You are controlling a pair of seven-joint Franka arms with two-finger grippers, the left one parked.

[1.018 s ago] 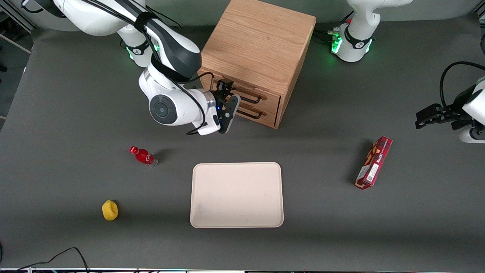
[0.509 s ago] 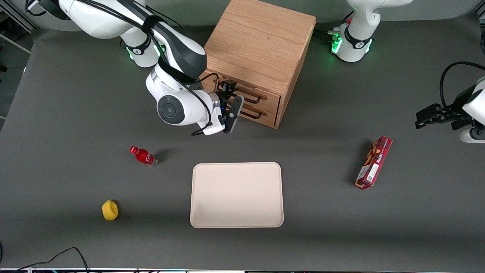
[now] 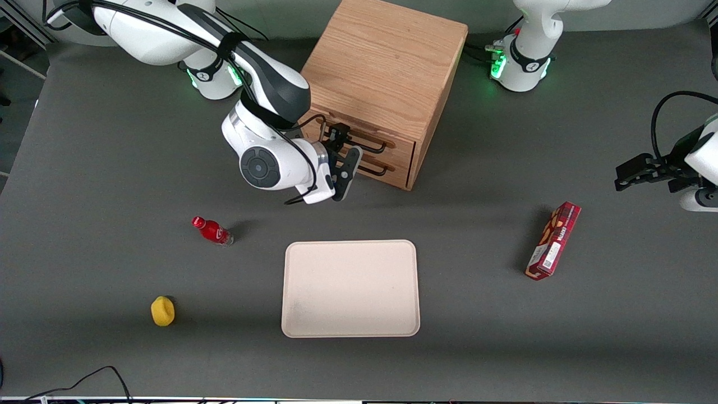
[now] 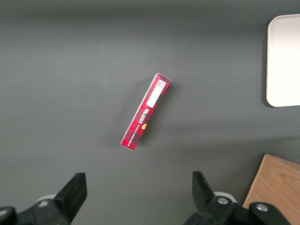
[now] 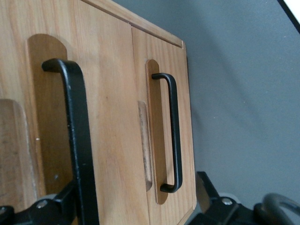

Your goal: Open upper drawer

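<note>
Dark grey table (image 3: 84, 168): cabinet (image 3: 387, 67), tray (image 3: 350, 289), bottle (image 3: 212, 230), box (image 3: 553, 240) (plus a lemon (image 3: 162, 311)).

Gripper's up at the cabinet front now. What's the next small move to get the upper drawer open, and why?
Probably ease the gripper forward so its open fingers straddle the upper drawer's handle, then close. The upper drawer looks flush with the cabinet, and nothing is gripped yet; the handle sits near one finger, not clearly between both.

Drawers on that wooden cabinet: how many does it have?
2, both shut, stacked on the cabinet front. The upper drawer sits above the lower drawer, each with a black bar handle. The claw is at the handles. Other faces are hidden.
</note>
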